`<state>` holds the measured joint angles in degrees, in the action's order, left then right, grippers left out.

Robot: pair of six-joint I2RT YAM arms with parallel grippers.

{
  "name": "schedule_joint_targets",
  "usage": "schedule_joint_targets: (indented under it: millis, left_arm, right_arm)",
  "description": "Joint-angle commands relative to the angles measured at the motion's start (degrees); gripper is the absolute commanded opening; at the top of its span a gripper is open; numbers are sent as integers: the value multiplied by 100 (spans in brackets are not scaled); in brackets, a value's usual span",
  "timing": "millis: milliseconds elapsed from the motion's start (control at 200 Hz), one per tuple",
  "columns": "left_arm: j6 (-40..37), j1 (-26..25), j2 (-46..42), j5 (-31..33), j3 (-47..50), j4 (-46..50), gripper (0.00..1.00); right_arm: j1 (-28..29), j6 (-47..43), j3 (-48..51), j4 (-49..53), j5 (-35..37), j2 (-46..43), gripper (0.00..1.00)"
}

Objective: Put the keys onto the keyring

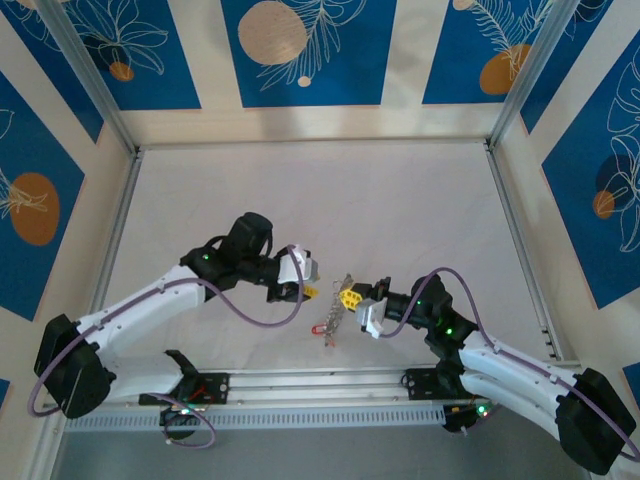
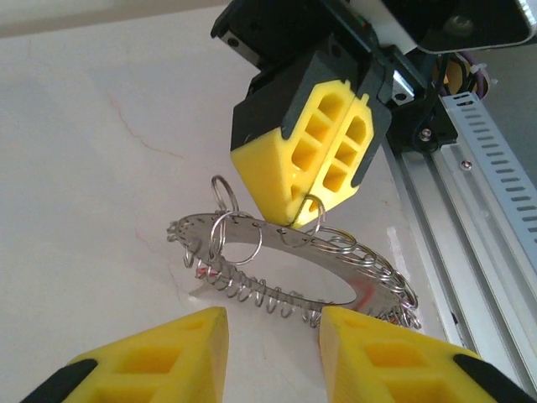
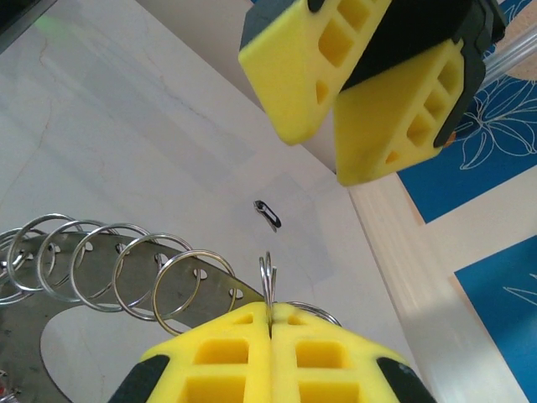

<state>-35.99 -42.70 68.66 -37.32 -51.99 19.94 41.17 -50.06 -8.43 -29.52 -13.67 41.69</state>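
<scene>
The keyring (image 1: 340, 303), a flat grey metal ring (image 2: 277, 236) fringed with many small silver split rings, is held tilted above the table between both grippers. My right gripper (image 3: 270, 312) is shut on one upright split ring at the keyring's rim (image 3: 109, 277); its yellow tips (image 2: 298, 220) show in the left wrist view. Just short of the ring's near edge, my left gripper (image 2: 273, 327) stands open with nothing between its fingers. A small red tag hangs from the ring, and a red speck (image 2: 201, 270) shows beneath it.
A small black clip (image 3: 268, 214) lies on the white table beyond the ring. The aluminium rail (image 1: 320, 385) runs along the near edge by the arm bases. Frame posts and patterned walls (image 1: 310, 50) enclose the table.
</scene>
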Motion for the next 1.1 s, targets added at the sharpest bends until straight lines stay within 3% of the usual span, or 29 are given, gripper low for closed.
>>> schedule_joint_targets:
  millis: [0,110,280,410,525,630,715,905,990,1095]
  left_arm:
    - [-64,36,-43,-96,-7,-96,33]
    - [-73,41,86,51,-91,22,34]
    - [442,222,136,695,-96,-210,36]
    - [1637,885,162,1039,-289,-459,45]
    - [2620,1207,289,1638,-762,54,49]
    - [4438,1679,394,2418,-891,472,67]
    - [5086,2202,645,2446,-1042,1177,67]
    - [6146,3035,1357,3105,-1001,2079,56]
    - [6789,3364,1839,2906,-1025,2267,56]
    - [7057,3428,2324,2600,-1103,2142,56]
  right_arm:
    - [-109,620,-136,-371,-89,-7,0]
    - [-187,1440,-190,-664,-94,187,0]
    - [-187,1667,-266,-689,13,415,0]
    - [-229,1849,-413,-394,167,524,0]
    - [-339,2018,-516,-181,112,578,0]
    - [-455,2109,-581,-9,6,556,0]
    - [-534,2155,-611,80,-101,523,0]
    - [-567,2103,-717,462,-370,519,0]
    - [-571,2146,-704,488,-423,489,0]
    - [-566,2147,-696,625,-442,378,0]
